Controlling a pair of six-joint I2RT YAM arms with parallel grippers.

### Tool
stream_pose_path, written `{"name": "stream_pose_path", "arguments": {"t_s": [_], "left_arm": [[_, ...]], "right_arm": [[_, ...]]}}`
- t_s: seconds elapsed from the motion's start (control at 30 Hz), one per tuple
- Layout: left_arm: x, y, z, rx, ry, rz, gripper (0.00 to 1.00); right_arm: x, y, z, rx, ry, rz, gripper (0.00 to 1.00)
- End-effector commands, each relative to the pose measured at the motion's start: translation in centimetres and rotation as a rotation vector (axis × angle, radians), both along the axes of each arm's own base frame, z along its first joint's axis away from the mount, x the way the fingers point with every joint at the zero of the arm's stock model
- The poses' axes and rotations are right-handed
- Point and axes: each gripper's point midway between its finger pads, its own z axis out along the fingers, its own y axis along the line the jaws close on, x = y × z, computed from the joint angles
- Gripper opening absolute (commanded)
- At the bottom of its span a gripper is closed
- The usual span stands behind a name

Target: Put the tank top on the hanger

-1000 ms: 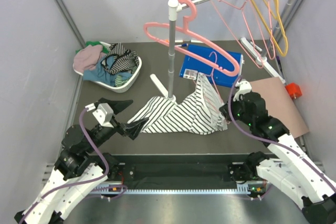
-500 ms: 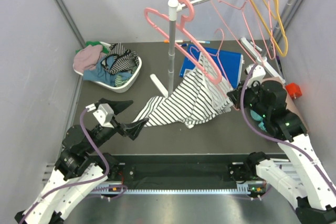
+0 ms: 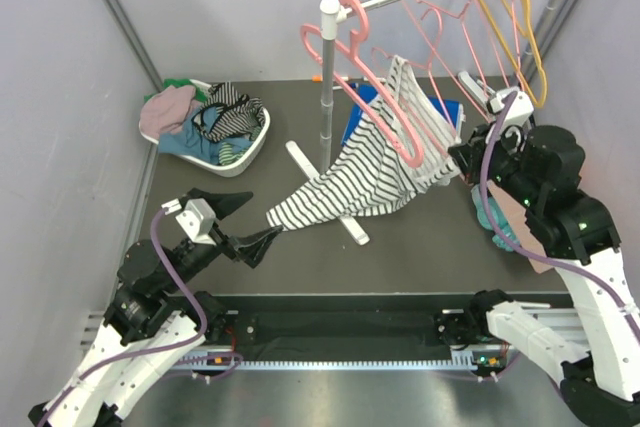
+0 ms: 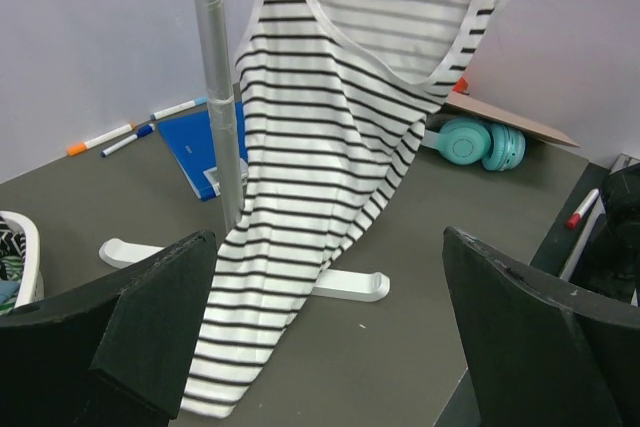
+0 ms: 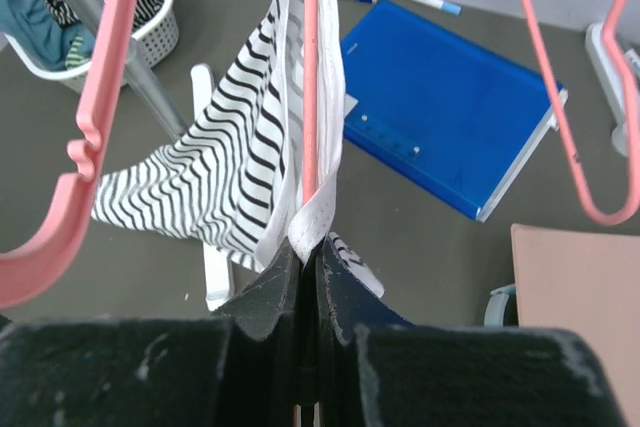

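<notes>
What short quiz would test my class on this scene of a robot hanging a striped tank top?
1. Fill in: the folder on the table is coloured ___.
2. True or false: the left gripper is shut.
3. What is the right gripper shut on? A) the tank top at the hanger B) the folder C) nothing

Key: 1 blue; 2 false, its jaws stand wide open; 3 A.

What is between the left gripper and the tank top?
Nothing visible blocks the hem: the tank top hangs straight ahead of the open left gripper. The rack's upright pole stands at the fabric's left edge, clear of it higher up in the left wrist view.
</notes>
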Motion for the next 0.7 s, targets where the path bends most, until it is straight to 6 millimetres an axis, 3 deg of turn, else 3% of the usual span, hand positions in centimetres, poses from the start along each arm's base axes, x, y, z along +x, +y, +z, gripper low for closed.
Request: {"name": "stream_pose_path", "arguments": {"t_s": [0.0,0.4,0.67], "left_arm": [[-0.1,0.1,0.7,-0.013,-0.032,0.001,0.99],[0.0,0.1,0.7,-0.013,-0.032,0.007,0.99],[0.4,0.3,0.5,-0.012,-0.025,0.027,0.99]], "right_arm": [[0.0,-1.0,5.6,0.014,-0.146,-0.029,0.00],[0.0,-0.4,10.4,0.032,-0.220,0.010,0.00],[2.4,1.4,11.0,0.039,-0.201,0.060,0.00]]}}
